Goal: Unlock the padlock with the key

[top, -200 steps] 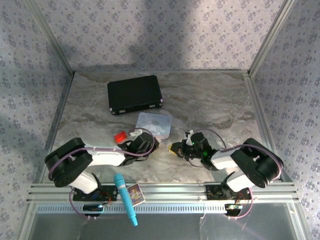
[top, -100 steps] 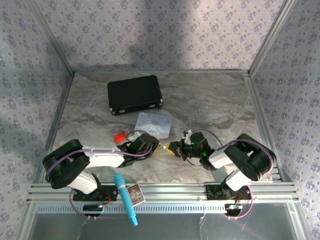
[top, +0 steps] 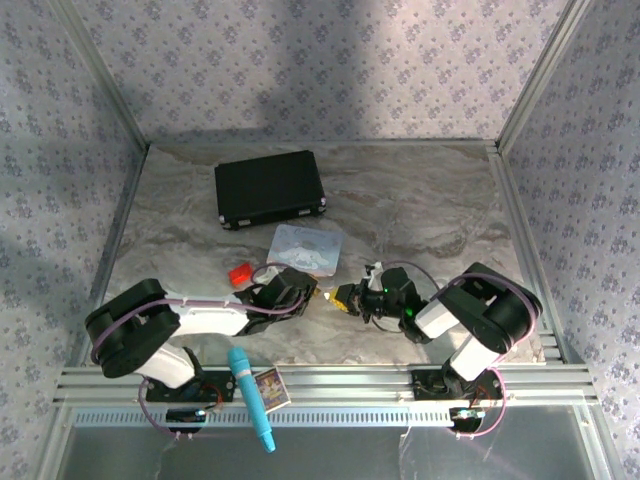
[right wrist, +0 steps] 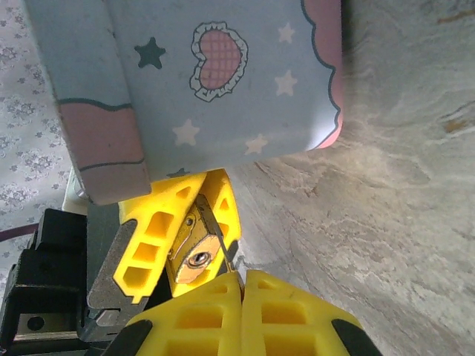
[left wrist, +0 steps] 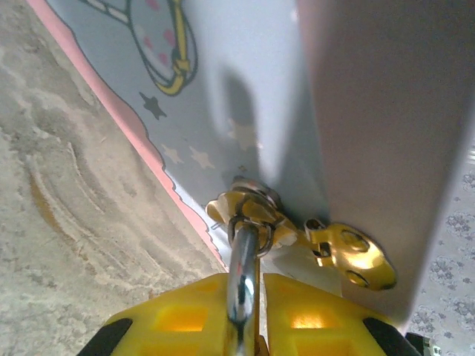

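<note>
Left gripper clamps the tiny brass-gold padlock, right gripper pinches the thin silvery key by the keyhole. Not unlocked yet, I'd say.

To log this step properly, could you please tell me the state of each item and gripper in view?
left gripper: shut on the padlock
right gripper: shut on the key
padlock: keyhole face uncovered, key apparently not inserted
key: tip beside the padlock
black case: closed
pastel tin: closed
</note>
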Motion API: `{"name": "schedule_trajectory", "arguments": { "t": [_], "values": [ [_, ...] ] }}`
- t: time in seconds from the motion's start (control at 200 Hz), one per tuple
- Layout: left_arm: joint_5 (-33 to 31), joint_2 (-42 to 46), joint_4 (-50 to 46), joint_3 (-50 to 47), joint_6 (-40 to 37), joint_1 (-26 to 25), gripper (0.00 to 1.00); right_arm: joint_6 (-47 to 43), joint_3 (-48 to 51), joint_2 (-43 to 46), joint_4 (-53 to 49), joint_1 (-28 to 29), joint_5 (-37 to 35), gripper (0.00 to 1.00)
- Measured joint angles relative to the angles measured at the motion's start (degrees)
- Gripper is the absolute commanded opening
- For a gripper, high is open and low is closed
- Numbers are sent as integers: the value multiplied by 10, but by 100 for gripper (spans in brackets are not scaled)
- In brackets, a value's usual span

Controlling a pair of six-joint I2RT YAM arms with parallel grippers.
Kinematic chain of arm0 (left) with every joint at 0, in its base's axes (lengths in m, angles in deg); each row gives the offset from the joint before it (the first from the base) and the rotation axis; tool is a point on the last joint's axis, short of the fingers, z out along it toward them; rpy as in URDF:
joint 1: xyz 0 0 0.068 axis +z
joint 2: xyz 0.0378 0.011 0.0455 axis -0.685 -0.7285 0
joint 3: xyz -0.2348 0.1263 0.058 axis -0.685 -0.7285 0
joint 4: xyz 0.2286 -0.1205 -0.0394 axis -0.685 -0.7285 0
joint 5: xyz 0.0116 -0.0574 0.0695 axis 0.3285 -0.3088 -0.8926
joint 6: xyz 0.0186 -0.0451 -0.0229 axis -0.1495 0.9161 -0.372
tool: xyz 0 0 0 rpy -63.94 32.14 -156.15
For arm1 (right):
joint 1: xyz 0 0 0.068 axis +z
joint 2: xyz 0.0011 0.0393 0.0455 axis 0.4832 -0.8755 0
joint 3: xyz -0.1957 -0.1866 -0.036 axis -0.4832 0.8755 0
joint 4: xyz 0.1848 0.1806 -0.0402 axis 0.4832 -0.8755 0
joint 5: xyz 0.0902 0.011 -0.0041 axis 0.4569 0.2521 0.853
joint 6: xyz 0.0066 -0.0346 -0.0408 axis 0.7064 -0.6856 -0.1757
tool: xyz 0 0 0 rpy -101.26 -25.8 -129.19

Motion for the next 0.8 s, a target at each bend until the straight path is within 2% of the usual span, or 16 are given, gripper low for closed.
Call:
{"name": "schedule_trajectory", "arguments": {
  "t": [0.46, 0.8],
  "values": [
    [-3, -12, 17, 0, 8, 0, 0, 11, 5, -14, 25, 4, -1, 0],
    [-13, -11, 11, 0, 6, 0, 0, 10, 15, 8, 28, 4, 4, 0]
  ]
}}
